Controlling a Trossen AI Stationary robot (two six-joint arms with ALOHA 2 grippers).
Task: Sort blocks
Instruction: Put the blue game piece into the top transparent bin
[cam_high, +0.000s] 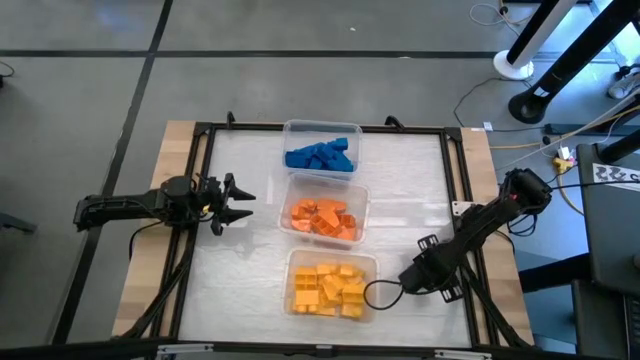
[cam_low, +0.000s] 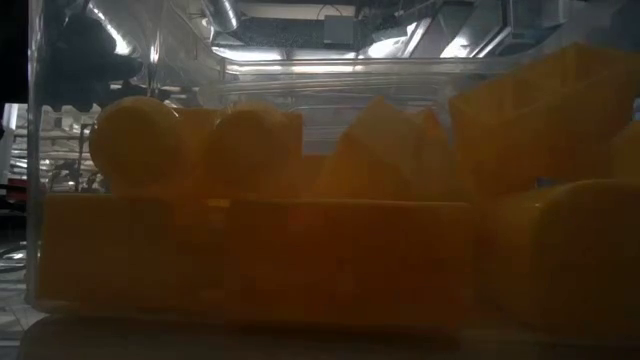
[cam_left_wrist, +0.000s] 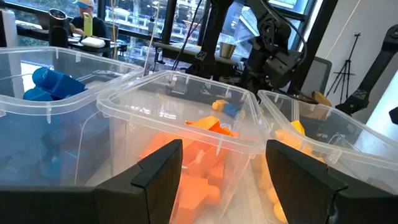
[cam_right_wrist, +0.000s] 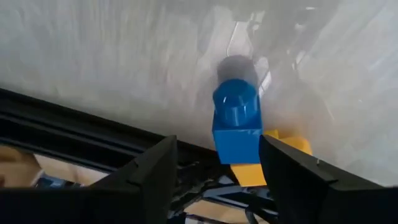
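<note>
Three clear tubs stand in a row down the table's middle: blue blocks (cam_high: 320, 156) in the far one, orange blocks (cam_high: 323, 219) in the middle one, yellow blocks (cam_high: 329, 288) in the near one. A blue block (cam_right_wrist: 237, 127) with a round stud sits against a yellow block (cam_right_wrist: 256, 169) on the white table, beside a black rail. My right gripper (cam_right_wrist: 216, 149) is open and slants down over this pair, one finger on each side; I see no touch. The arm hides the pair in the high view. My left gripper (cam_high: 238, 203) waits open, left of the orange tub.
A black frame (cam_high: 205, 170) borders the white table top, with wooden edges outside it. The yellow tub (cam_low: 300, 250) fills the low view. Free white surface lies left and right of the tub row. Stands and cables are on the floor at the far right.
</note>
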